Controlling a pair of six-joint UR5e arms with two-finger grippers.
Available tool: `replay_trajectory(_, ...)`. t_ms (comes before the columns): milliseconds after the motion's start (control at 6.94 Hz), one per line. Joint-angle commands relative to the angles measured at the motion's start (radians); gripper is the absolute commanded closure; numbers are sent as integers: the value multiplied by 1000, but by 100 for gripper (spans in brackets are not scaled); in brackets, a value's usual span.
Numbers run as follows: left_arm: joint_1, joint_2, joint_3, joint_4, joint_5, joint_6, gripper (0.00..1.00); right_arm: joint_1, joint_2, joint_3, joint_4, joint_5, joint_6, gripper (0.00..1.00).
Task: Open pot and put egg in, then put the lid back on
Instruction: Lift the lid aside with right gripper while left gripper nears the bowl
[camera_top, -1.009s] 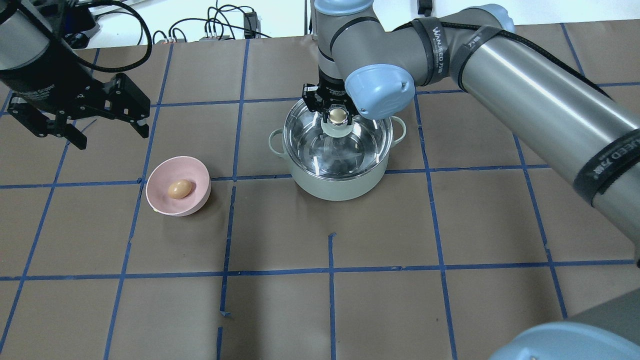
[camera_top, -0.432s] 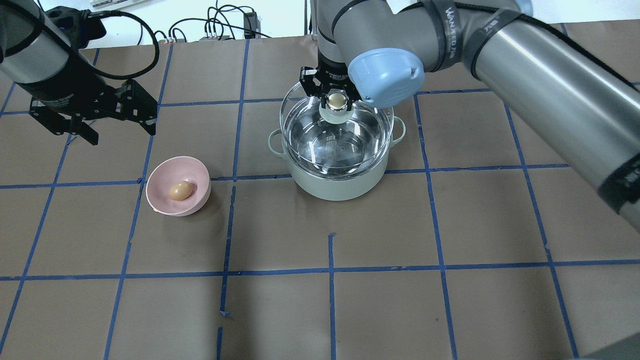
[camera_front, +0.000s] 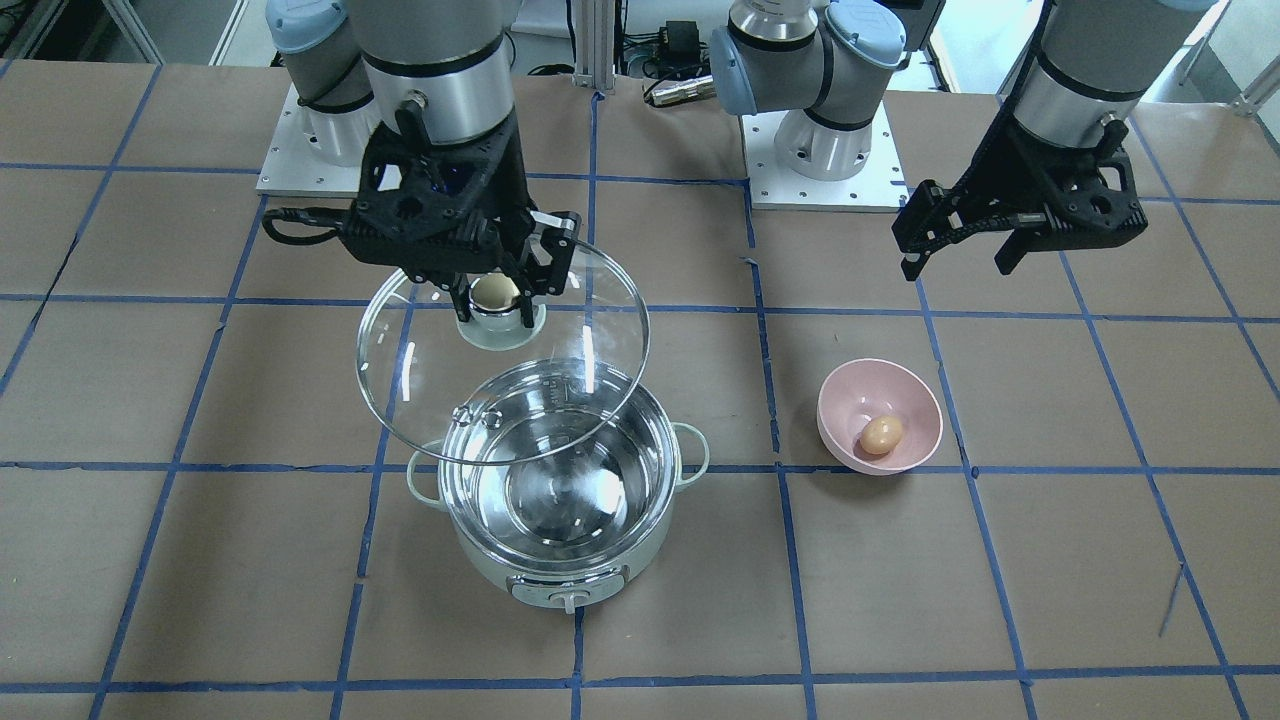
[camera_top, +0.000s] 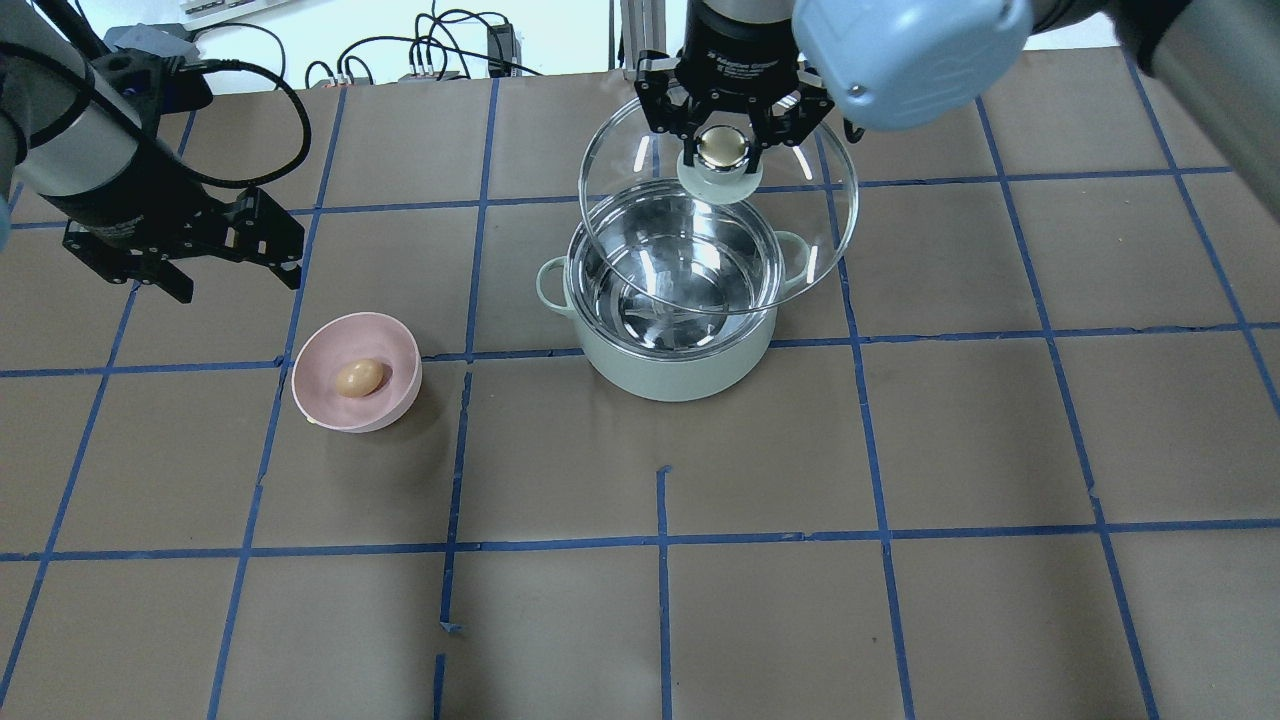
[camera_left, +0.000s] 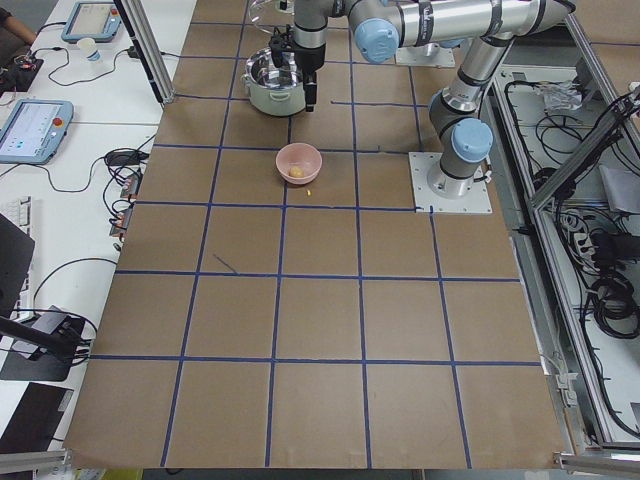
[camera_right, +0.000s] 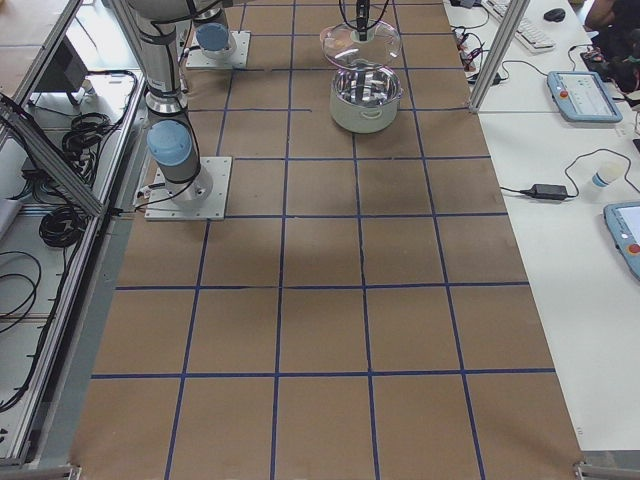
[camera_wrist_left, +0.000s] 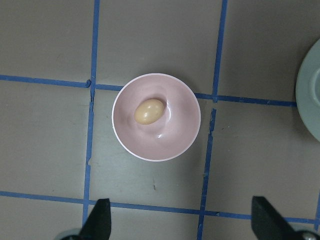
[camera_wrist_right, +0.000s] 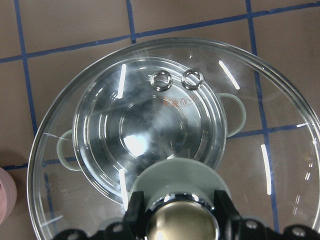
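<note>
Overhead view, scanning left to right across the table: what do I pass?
In order: left gripper → pink bowl holding the egg → pot. The lid, clamped by the right gripper, overlaps the pot, so it is left out.

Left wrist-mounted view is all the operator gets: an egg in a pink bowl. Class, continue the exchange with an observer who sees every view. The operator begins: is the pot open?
Observer: Yes. The right gripper holds the lid by its knob, raised off the pot.
Operator: Anything inside the pot?
Observer: Nothing; its steel interior shows bare.
Operator: Is the lid out of my way?
Observer: Not wholly. It hangs above the pot, over at least part of the opening.
</note>
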Motion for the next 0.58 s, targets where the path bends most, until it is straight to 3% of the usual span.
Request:
replay_trajectory(0, 13, -36, -64, 119, -2, 16, 0, -36, -64, 41, 78, -1, -25, 94)
replay_trajectory(288, 13, -60, -147, 262, -1, 68, 0, -117, -168, 122, 123, -7, -91, 94)
replay_trajectory(432, 14, -64, -200, 350, -2, 92, 0, -189, -201, 126, 206, -13, -207, 94)
